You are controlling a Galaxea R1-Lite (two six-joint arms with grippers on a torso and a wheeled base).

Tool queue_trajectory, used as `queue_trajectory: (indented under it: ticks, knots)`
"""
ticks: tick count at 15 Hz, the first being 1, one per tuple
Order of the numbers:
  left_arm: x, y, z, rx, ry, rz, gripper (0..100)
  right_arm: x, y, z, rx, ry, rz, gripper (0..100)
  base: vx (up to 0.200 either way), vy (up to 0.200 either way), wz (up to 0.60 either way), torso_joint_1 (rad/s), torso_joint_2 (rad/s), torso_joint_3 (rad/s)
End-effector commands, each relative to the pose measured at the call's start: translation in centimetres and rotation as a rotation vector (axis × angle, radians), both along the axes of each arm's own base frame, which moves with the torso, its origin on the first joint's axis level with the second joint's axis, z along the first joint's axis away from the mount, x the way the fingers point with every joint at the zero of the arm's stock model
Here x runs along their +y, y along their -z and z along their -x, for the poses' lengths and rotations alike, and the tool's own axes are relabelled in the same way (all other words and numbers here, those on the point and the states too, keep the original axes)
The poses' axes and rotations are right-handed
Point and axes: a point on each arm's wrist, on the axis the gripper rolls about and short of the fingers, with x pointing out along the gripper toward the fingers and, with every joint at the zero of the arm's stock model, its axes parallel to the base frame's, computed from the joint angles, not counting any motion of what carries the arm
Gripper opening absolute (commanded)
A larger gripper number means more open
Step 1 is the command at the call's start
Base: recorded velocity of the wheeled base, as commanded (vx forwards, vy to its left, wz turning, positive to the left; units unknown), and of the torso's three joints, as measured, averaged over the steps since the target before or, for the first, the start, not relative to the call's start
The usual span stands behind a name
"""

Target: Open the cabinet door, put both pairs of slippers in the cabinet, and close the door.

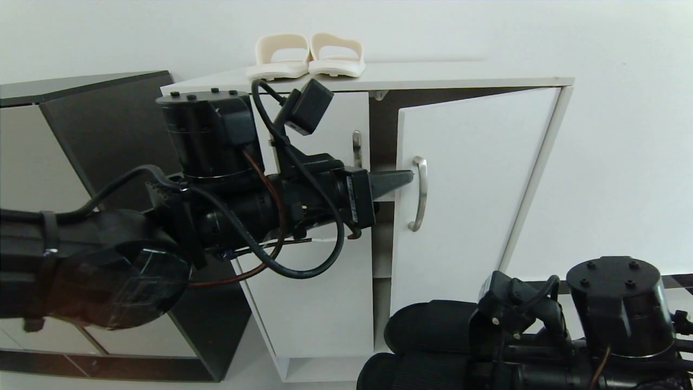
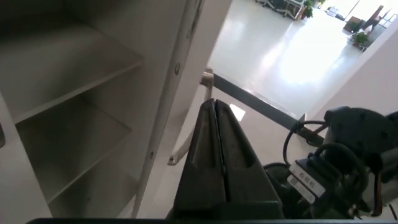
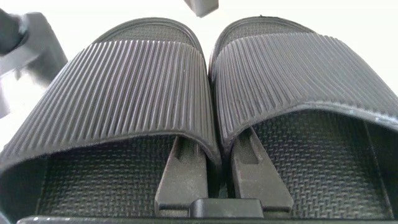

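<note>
A white cabinet [image 1: 476, 73] has its right door [image 1: 476, 179] swung partly out, and bare shelves [image 2: 68, 68] show inside. My left gripper [image 1: 406, 177] is shut with nothing between its fingers [image 2: 214, 149]; its tip lies just short of the door's metal handle [image 1: 418, 193]. A cream pair of slippers [image 1: 306, 55] rests on the cabinet top. Low at the front right, my right gripper [image 3: 217, 183] is shut on the black pair of slippers [image 1: 427, 336], one finger [image 3: 180, 180] under each ribbed strap [image 3: 124, 87], pinching the two inner sides together.
A dark cabinet [image 1: 108, 124] stands right against the white one on its left. The left door [image 1: 325, 303] of the white cabinet is closed, with its own handle [image 1: 357, 147]. White wall and pale floor lie to the right of the open door.
</note>
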Motion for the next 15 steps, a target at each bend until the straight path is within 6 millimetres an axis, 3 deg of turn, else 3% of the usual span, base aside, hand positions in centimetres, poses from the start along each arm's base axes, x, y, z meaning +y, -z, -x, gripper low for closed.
queue_trajectory:
  ticks: [1,3,5,9,15]
  knots:
    - [1.3,-0.4,1.8,-0.027,0.003,0.013,0,-0.8,-1.8,1.0,-0.039,-0.007,-0.042,0,0.000,0.000,0.00,0.000,0.00,0.000]
    - [2.0,-0.6,2.7,-0.034,0.003,0.017,0,-1.3,-2.0,1.8,-0.046,-0.016,-0.049,0,0.000,0.000,0.00,0.000,0.00,0.000]
    - [2.0,-0.6,2.5,-0.033,-0.003,0.019,0,-1.3,-2.4,2.1,-0.055,-0.025,-0.065,0,0.000,0.000,0.00,0.000,0.00,0.000]
    - [2.1,-0.1,-1.5,-0.007,-0.078,0.026,0,-1.0,-2.3,2.2,-0.046,-0.034,-0.059,0,0.000,0.000,0.00,0.000,0.00,0.000]
    - [-0.6,-0.3,-6.0,-0.036,-0.085,0.050,0,-0.9,-2.0,2.1,-0.026,-0.036,-0.036,0,0.000,0.000,0.00,0.000,0.00,0.000]
